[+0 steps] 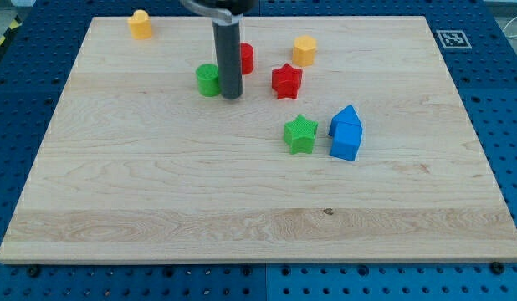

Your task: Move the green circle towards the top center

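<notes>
Board: pale wooden board [158, 209], bare grain along the view's bottom, resting on a blue perforated table [16, 125].
Blue blocks: two blue blocks [345, 134] touching, right of centre.
Green star: green star [300, 134] just left of them.
Red star: red star [286, 81] farther up.
My tip: my tip [232, 97] down on the wood, a bare rod gripping nothing, touching the right side of the green circle [207, 79].
Behind the rod: red block [246, 58], partly hidden.
Far edge: orange hexagon [304, 50]; orange block [140, 24] at top left; marker tag [453, 38] at top right.
</notes>
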Motion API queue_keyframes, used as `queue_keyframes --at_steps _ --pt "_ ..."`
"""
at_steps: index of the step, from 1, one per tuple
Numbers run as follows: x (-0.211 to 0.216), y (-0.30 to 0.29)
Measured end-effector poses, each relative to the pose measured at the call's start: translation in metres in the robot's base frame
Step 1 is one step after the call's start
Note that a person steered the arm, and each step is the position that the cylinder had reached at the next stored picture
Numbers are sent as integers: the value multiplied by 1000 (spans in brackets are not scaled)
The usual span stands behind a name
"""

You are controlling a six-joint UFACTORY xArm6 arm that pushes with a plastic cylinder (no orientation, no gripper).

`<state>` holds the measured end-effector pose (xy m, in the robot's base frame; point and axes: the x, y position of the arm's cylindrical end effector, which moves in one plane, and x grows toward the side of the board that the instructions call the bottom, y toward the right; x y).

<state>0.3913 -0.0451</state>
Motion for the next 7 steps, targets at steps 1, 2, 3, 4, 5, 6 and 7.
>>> queue_keyframes --at_steps 1,2,3,4,5,6,7 --pt "28 -7" --pt "23 -28" --pt "-3 -52" --pt "-30 -69" --pt "-59 -75" --pt "-62 -75" --pt "-31 -74"
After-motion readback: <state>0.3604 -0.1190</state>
